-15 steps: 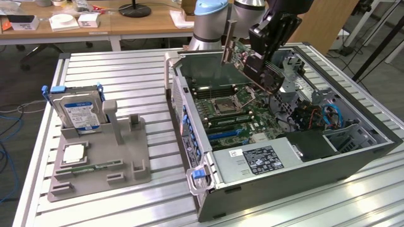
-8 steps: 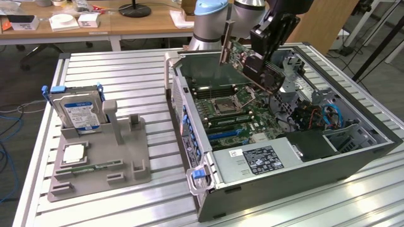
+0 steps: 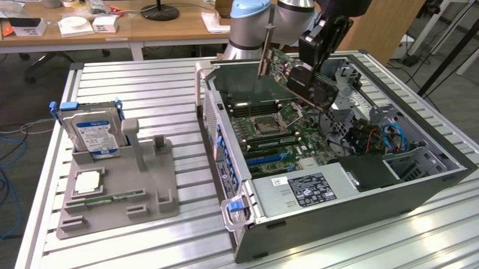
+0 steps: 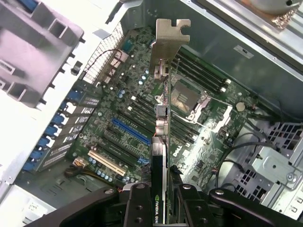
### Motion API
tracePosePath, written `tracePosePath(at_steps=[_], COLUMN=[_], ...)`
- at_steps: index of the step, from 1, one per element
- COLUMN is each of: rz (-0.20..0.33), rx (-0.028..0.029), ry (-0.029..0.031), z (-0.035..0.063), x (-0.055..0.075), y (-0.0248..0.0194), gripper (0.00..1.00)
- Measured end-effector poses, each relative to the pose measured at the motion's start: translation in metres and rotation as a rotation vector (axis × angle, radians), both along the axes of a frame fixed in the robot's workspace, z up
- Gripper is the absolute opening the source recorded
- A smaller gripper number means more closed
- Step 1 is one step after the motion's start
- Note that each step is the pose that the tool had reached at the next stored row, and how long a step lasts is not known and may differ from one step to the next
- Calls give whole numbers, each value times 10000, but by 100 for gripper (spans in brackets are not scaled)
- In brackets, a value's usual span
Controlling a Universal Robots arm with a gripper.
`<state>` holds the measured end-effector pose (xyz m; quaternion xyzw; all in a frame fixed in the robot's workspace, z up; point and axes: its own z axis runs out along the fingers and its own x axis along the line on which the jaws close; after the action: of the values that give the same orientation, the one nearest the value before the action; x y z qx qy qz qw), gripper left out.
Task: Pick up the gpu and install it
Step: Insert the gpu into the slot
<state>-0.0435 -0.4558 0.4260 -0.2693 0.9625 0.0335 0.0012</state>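
- The gpu (image 3: 298,75) hangs in the air over the open computer case (image 3: 419,185), at about 1 o'clock in the exterior view, tilted and not seated in any slot.
- In the wrist view the gpu (image 4: 160,142) shows edge-on, its silver bracket (image 4: 169,40) at the end away from the fingers.
- The hand (image 3: 318,70) is clenched on the card, one finger on each face (image 4: 161,198).
- Under the card lies the motherboard (image 3: 277,137), with the CPU socket (image 4: 185,97) and a blue slot (image 4: 129,131) on either side of the card's line.
- The power supply (image 3: 307,188) sits in the case at 5 o'clock.
- At 9 o'clock, well apart, a hard drive (image 3: 90,130) stands upright in a grey holder (image 3: 153,179) on the tabletop (image 3: 150,84).
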Motion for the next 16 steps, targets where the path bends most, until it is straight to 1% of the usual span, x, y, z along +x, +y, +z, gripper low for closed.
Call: tracePosePath(at_steps=[16], rz=[1491], rx=[0], ry=[1], z=[0], x=[0], y=[0], gripper=[26])
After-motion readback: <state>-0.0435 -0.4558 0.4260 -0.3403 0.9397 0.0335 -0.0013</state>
